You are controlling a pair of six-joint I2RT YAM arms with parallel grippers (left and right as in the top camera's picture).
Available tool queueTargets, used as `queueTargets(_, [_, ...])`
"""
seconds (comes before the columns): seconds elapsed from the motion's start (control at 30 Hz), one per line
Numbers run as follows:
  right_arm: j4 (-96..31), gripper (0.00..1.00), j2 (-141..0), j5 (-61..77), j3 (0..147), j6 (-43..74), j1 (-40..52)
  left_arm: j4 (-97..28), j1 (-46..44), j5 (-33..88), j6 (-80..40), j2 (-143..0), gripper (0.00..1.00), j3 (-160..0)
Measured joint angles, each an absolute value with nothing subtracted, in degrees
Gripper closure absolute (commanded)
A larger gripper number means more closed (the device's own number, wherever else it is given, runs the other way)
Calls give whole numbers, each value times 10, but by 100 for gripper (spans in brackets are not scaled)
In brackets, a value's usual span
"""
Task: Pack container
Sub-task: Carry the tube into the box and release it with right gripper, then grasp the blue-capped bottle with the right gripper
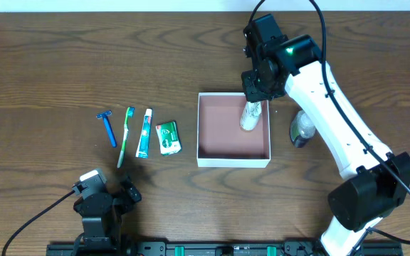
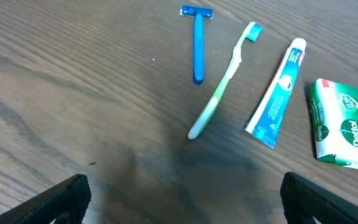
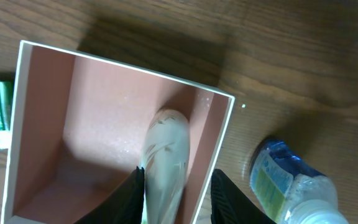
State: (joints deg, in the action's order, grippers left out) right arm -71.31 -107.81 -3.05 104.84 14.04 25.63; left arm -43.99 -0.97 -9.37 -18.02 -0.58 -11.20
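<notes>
The container (image 1: pixel 233 162) is a square white-walled box with a pink inside, at the table's middle; it also fills the right wrist view (image 3: pixel 123 62). A white bottle (image 1: pixel 250 116) stands in its far right corner (image 3: pixel 166 149). My right gripper (image 1: pixel 253 89) hangs over that corner, and its fingers (image 3: pixel 178 186) straddle the bottle. The left finger touches it and the right finger stands apart, so the gripper is open. My left gripper (image 1: pixel 98 195) is open and empty near the front edge, low over bare wood (image 2: pixel 182 199).
A blue razor (image 1: pixel 108 128) (image 2: pixel 197 43), a green toothbrush (image 1: pixel 126 135) (image 2: pixel 219 90), a toothpaste tube (image 1: pixel 144 133) (image 2: pixel 277 93) and a green soap pack (image 1: pixel 167 137) (image 2: pixel 344 124) lie in a row left of the container. A clear bottle (image 1: pixel 302 126) (image 3: pixel 291 180) stands right of it.
</notes>
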Motion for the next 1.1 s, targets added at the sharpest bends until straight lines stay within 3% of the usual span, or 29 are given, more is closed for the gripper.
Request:
queueTargets(0.2, [-709,50,-1066,-36,1048,142,251,-440,-10,-94,-180,-6,2,-112])
queueTargets(0.4, [-709,30,-951,-55,1048,134,211,-440,-10,-94,-180,-6,2,-112])
queueTargets(0.67, [-782,29,-815,-69,1060,124,102,-440,-10,-94,-180,-6,2,-112])
queueTargets(1.1, [-736,25,-938,-40,859,103,91,-440,-10,-94,-180,-6,2,-112])
